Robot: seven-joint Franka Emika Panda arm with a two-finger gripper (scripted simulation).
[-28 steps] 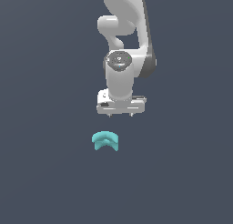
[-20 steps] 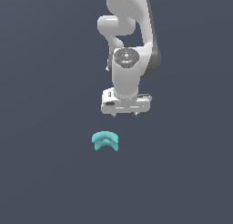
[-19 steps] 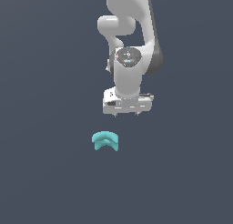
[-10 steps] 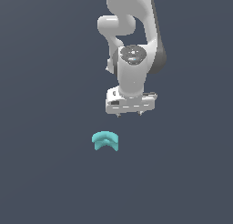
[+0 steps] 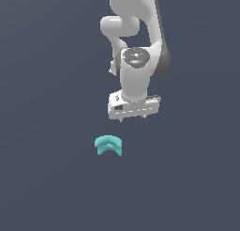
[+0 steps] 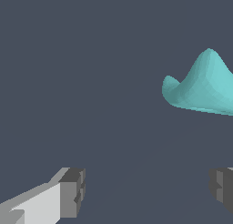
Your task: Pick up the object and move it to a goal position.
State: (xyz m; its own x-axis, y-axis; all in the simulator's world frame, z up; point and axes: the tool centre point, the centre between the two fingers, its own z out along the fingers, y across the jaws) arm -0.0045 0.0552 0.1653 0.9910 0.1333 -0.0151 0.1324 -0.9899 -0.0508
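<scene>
The object (image 5: 108, 145) is a small teal arch-shaped block lying on the dark grey floor, below and toward the exterior view's left of the arm. My gripper (image 5: 132, 118) hangs above the floor, pointing down, apart from the block and holding nothing. In the wrist view the object (image 6: 202, 85) shows partly, cut by the frame edge, beyond the fingers. The two fingertips (image 6: 72, 192) stand wide apart with bare floor between them, so the gripper (image 6: 148, 187) is open.
The white arm (image 5: 137, 47) rises behind the gripper toward the top of the exterior view. Plain dark grey floor (image 5: 51, 178) spreads all around the block.
The gripper has drifted toward the exterior view's right and its wrist has turned a little. The teal block has stayed where it was.
</scene>
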